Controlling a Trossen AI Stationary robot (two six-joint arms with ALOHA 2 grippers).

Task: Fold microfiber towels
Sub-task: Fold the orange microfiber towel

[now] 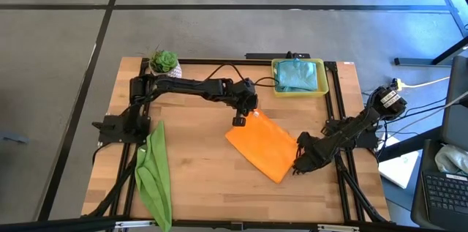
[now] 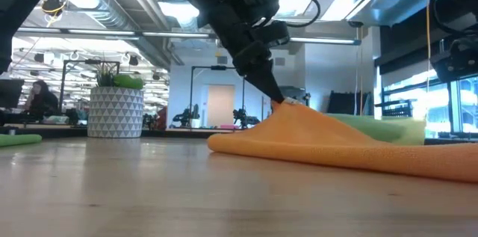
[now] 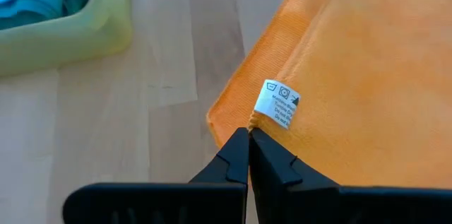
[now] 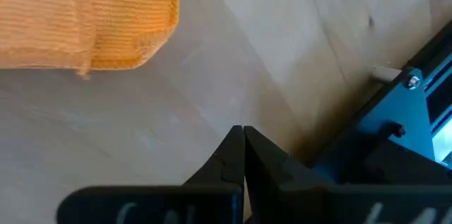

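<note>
Left gripper [image 3: 248, 136], closed, pinches only the orange towel [image 1: 265, 144] corner at twelve o'clock; it may slip. Right gripper [image 4: 244, 136] closed, empty.

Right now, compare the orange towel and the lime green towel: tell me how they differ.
The orange towel lies folded into a neat rectangle at the table's middle; the lime green towel is bunched into a long, wrinkled strip near the left edge. The left gripper is shut at the orange towel's tagged corner, lifting it slightly; no gripper is near the green one. The right gripper sits shut beside the orange towel. Both are plain cloths on the wooden table.
</note>
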